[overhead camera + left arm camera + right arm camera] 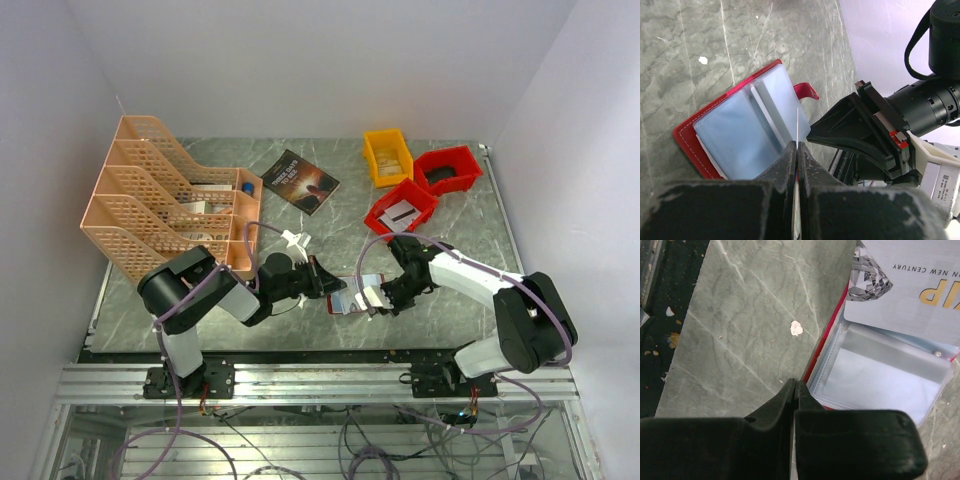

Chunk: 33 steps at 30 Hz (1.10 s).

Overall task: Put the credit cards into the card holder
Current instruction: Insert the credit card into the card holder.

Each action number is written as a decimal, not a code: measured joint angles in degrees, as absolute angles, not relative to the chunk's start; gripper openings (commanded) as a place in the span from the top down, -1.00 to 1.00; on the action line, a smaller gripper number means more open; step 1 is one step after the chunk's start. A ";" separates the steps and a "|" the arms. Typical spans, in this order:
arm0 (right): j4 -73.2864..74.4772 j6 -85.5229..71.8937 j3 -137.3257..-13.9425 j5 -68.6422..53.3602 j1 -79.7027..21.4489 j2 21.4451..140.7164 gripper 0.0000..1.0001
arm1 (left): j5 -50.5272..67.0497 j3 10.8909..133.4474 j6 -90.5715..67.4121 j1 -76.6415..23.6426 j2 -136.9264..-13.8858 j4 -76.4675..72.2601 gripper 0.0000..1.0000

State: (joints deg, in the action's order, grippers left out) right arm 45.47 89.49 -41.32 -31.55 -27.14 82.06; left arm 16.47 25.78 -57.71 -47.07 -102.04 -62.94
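One holder (346, 301) is what I'm looking at. It lies open and flat on the table (200, 320), near the front edge, right between my two arms, red cover down and clear pockets facing up. A silver card (905, 295) printed with "VIP", "NEW CENTURY" and a diamond picture is held up over one end of the pockets. Can't tell from here if any part of it is tucked in.

My left gripper (797, 145) sits at the holder's left end, fingers pinched together on the silver card, which I see edge-on from that side. My right gripper (795, 384) is at the other end, jaws pressed fully together with nothing visible between them, tip down just beside the holder's red edge. Touching it or not, I can't say. There's a small white fleck (796, 328) on the marble just past it.

Further out, a dark book (301, 181) lies mid-table. An orange file rack (170, 195) fills the back left, and a yellow bin (387, 157) plus two red bins (448, 170) are in the back right corner, the nearer red bin (402, 208) holding something white.
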 measured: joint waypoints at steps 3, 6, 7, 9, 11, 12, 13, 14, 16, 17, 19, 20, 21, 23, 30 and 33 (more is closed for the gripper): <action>45.10 88.62 -41.32 -31.11 -27.14 82.39 1.00 | 16.25 25.78 -57.98 -47.07 -102.45 -63.70 0.86; 44.97 88.07 -41.32 -30.98 -27.24 82.39 1.00 | 16.05 25.78 -58.17 -47.07 -103.09 -64.53 0.86; 44.95 87.99 -41.32 -30.96 -27.24 82.39 1.00 | 15.90 25.78 -58.28 -47.05 -103.31 -64.64 0.86; 44.86 87.61 -41.32 -30.94 -27.29 82.39 1.00 | 15.64 25.78 -58.54 -46.96 -103.92 -65.14 0.86; 44.82 87.39 -41.32 -30.81 -27.35 82.39 1.00 | 15.57 25.78 -58.89 -46.89 -104.53 -65.58 0.86; 44.82 87.35 -41.32 -30.81 -27.35 82.39 1.00 | 15.55 25.78 -59.00 -46.85 -104.84 -65.89 0.86; 44.80 87.29 -41.32 -30.79 -27.35 82.41 1.00 | 15.55 25.78 -59.11 -46.78 -105.06 -66.17 0.87; 44.77 87.22 -41.32 -30.79 -27.35 82.41 1.00 | 15.51 25.78 -59.22 -46.70 -105.25 -66.28 0.86; 44.73 87.07 -41.32 -30.79 -27.38 82.43 1.00 | 15.38 25.78 -59.40 -46.59 -105.47 -66.41 0.86; 44.71 87.02 -41.32 -30.79 -27.38 82.43 1.00 | 15.31 25.78 -59.44 -46.59 -105.51 -66.46 0.86; 44.69 86.94 -41.32 -30.76 -27.38 82.43 1.00 | 15.18 25.78 -59.59 -46.59 -105.71 -66.59 0.86; 44.66 86.91 -41.32 -30.76 -27.38 82.43 1.00 | 15.16 25.78 -59.64 -46.59 -105.78 -66.61 0.86; 44.66 86.87 -41.32 -30.74 -27.40 82.46 1.00 | 15.16 25.78 -59.68 -46.57 -105.91 -66.70 0.86; 44.64 86.76 -41.32 -30.72 -27.40 82.46 1.00 | 15.11 25.78 -60.05 -46.57 -106.30 -66.85 0.86; 44.60 86.48 -41.34 -30.65 -27.40 82.54 1.00 | 15.09 25.78 -60.95 -46.37 -107.81 -68.45 0.86; 44.58 86.35 -41.34 -30.65 -27.40 82.54 1.00 | 15.09 25.78 -61.10 -46.30 -108.01 -68.79 0.86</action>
